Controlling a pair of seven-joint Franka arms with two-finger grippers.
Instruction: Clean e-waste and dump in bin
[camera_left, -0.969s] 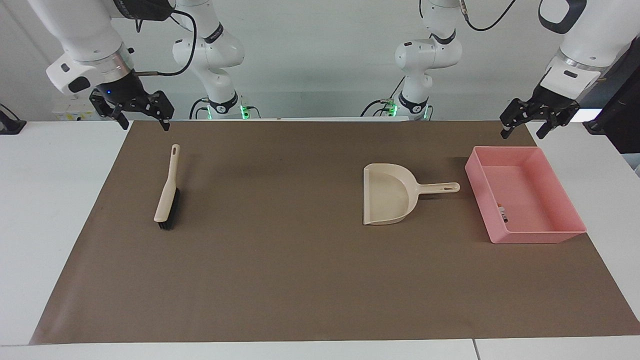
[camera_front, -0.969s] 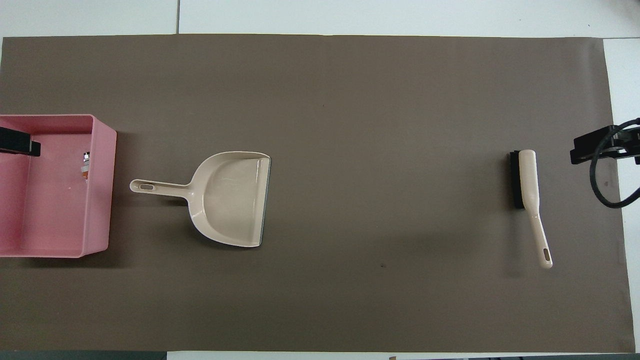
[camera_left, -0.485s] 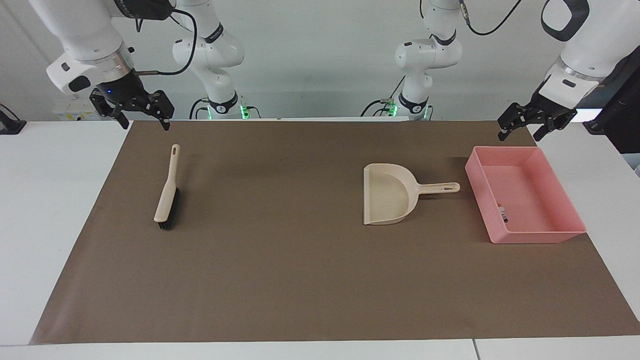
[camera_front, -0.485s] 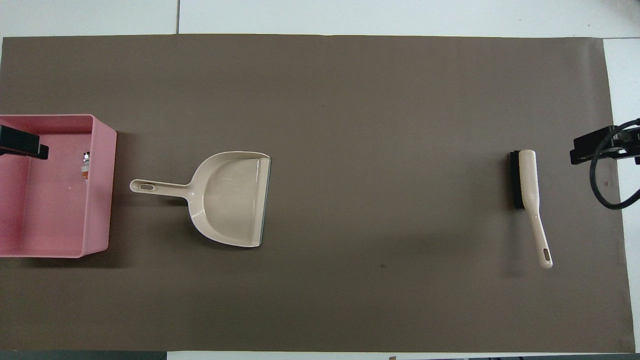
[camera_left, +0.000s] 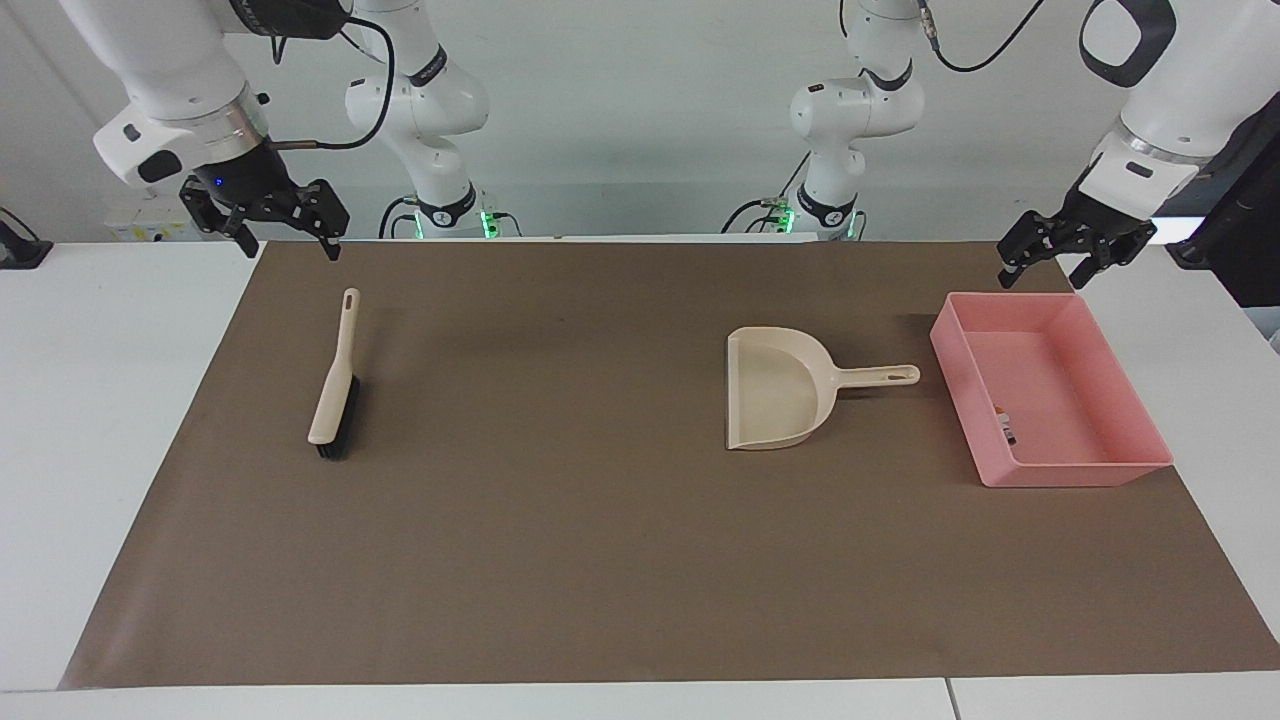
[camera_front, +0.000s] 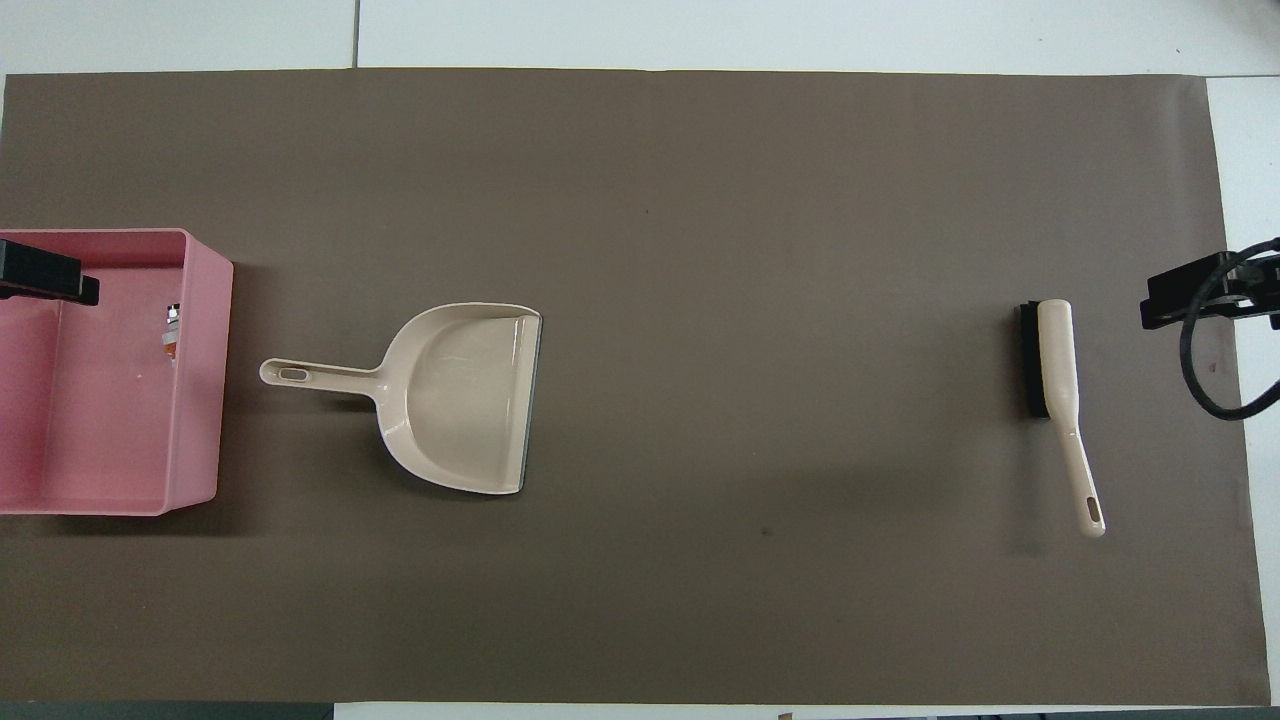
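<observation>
The brown mat (camera_left: 600, 560) is swept bare. The pink bin (camera_left: 1120, 470) sits at my left arm's end, the e-waste (camera_left: 1005, 428) inside by its wall. Dustpan (camera_left: 775, 395) and brush (camera_left: 333, 395) lie set down. My left claw (camera_left: 1050, 258) hangs spread above the bin's edge; my right claw (camera_left: 283, 235), spread, waits above the brush end. I judge the dumping done; only retreat remains.
</observation>
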